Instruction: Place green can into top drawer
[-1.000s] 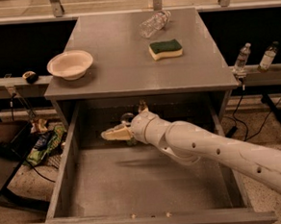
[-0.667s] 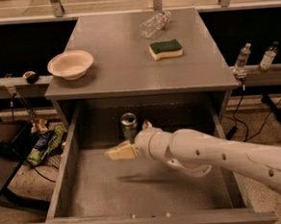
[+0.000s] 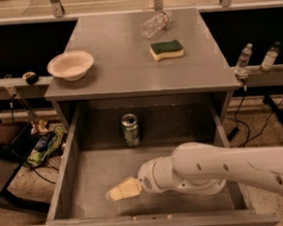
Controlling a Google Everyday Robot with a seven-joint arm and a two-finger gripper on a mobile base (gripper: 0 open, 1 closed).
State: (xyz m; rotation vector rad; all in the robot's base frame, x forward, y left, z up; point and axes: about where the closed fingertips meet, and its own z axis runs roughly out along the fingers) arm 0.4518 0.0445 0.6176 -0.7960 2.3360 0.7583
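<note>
The green can [image 3: 130,130] stands upright on the floor of the open top drawer [image 3: 73,149], near its back wall and left of centre. My gripper [image 3: 119,191] is inside the drawer near the front, below and left of the can and well apart from it. It holds nothing that I can see. The white arm reaches in from the lower right.
On the cabinet top are a pale bowl [image 3: 70,65] at the left, a green and yellow sponge [image 3: 166,49] and a clear plastic bottle [image 3: 155,24] lying at the back. Two bottles [image 3: 243,58] stand on a ledge at the right. Bags and cables [image 3: 46,146] lie on the floor at the left.
My gripper has drawn back from the drawer's rear toward the front and lower. The green can, hidden at first, now stands free at the back of the drawer.
</note>
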